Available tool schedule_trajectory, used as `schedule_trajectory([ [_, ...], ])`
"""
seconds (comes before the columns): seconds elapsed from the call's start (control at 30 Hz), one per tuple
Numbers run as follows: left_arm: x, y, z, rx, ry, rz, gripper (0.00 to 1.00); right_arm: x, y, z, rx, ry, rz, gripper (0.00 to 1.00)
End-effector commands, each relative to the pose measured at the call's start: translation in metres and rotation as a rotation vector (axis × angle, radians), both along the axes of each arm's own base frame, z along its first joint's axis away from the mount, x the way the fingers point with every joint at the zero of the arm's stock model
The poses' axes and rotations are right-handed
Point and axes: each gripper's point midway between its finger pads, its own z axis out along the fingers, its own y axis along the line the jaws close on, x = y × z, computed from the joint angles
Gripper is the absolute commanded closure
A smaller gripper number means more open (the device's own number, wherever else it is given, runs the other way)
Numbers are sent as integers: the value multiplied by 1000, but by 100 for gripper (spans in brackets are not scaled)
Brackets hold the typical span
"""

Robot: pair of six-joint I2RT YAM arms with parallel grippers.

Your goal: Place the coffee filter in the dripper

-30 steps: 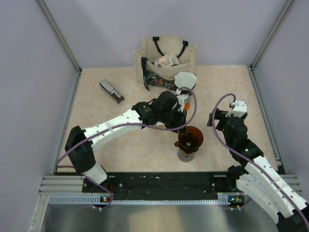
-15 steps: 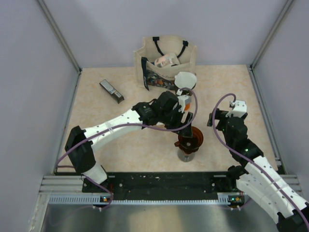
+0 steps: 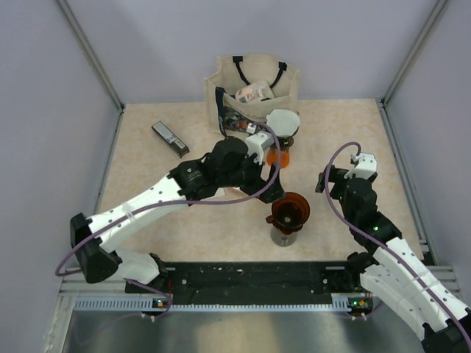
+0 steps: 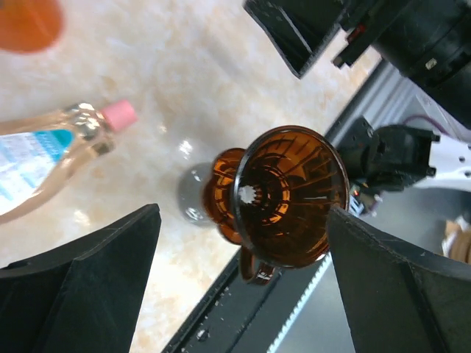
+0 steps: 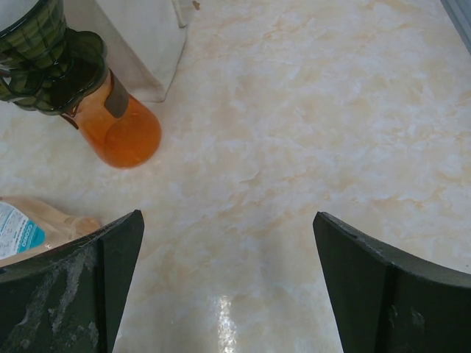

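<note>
No readable text anywhere, only blurred print on the blue-and-white label (image 4: 18,173) of the bottle (image 4: 81,132) lying on the counter (image 4: 184,66) left of the left claw (image 4: 244,213).

beige marbled tabletop (image 3: 353,132), pale lilac panel walls (image 3: 147,44), aluminium corner posts (image 3: 90,53), grey metal sheet (image 3: 221,332) at near edge

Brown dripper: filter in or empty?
Empty. The left wrist view looks into the brown dripper: bare ribs and the bottom hole show, no paper inside.
</note>
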Motion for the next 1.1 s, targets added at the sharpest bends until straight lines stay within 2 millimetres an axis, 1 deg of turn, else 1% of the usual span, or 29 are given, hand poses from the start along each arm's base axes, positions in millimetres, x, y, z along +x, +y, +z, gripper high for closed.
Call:
schedule_trajectory([
  [0.0, 30, 46, 25, -43, -146, 256, 1, 2, 5, 36, 63, -78, 5, 1],
  [0.07, 38, 72, 23, -57, -154, 349, 1, 2, 8, 42, 66, -85, 26, 1],
  [0.13, 45, 102, 23, -83, -145, 452, 1, 3, 13, 54, 72, -104, 57, 1],
  [0.2, 54, 131, 12, -103, -112, 555, 1, 3, 22, 62, 87, -112, 103, 1],
  [0.23, 61, 150, 3, -113, -94, 617, 1, 3, 27, 67, 94, -117, 129, 1],
  [0.3, 72, 184, -24, -116, -36, 734, 1, 5, 44, 73, 109, -119, 214, 1],
  [0.37, 80, 215, -47, -121, 21, 836, 1, 6, 72, 82, 130, -118, 358, 1],
  [0.43, 81, 230, -67, -134, 83, 875, 1, 5, 103, 90, 157, -112, 517, 1],
  [0.5, 83, 241, -86, -146, 143, 910, 1, 3, 134, 97, 190, -95, 661, 1],
  [0.53, 83, 244, -94, -154, 173, 920, 1, 5, 146, 95, 180, -72, 699, 1],
  [0.57, 86, 252, -103, -157, 195, 947, 1, 9, 160, 92, 145, -43, 717, 1],
  [0.67, 89, 264, -126, -162, 273, 990, 1, 19, 196, 100, -2, -35, 717, 1],
  [0.7, 91, 267, -130, -169, 287, 1000, 1, 23, 209, 95, -21, -13, 720, 1],
  [0.73, 91, 266, -136, -176, 310, 996, 1, 23, 227, 97, -15, -3, 754, 1],
  [0.8, 93, 271, -144, -172, 332, 1021, 1, 26, 260, 89, -5, 44, 804, 1],
  [0.83, 94, 273, -149, -162, 339, 1038, 1, 28, 275, 87, -17, 52, 824, 1],
  [0.9, 97, 279, -157, -140, 351, 1084, 3, 31, 304, 73, -57, 79, 849, 1],
  [0.93, 98, 281, -160, -135, 359, 1100, 5, 32, 319, 70, -60, 88, 861, 1],
  [0.97, 98, 282, -163, -130, 368, 1105, 6, 37, 328, 58, -57, 120, 841, 1],
  [1.0, 98, 283, -166, -126, 378, 1115, 8, 42, 337, 53, -48, 140, 824, 1],
  [1.03, 97, 283, -170, -124, 390, 1122, 10, 47, 349, 37, -55, 177, 823, 1],
  [1.07, 97, 283, -173, -125, 395, 1123, 12, 55, 354, 24, -66, 205, 805, 1],
])
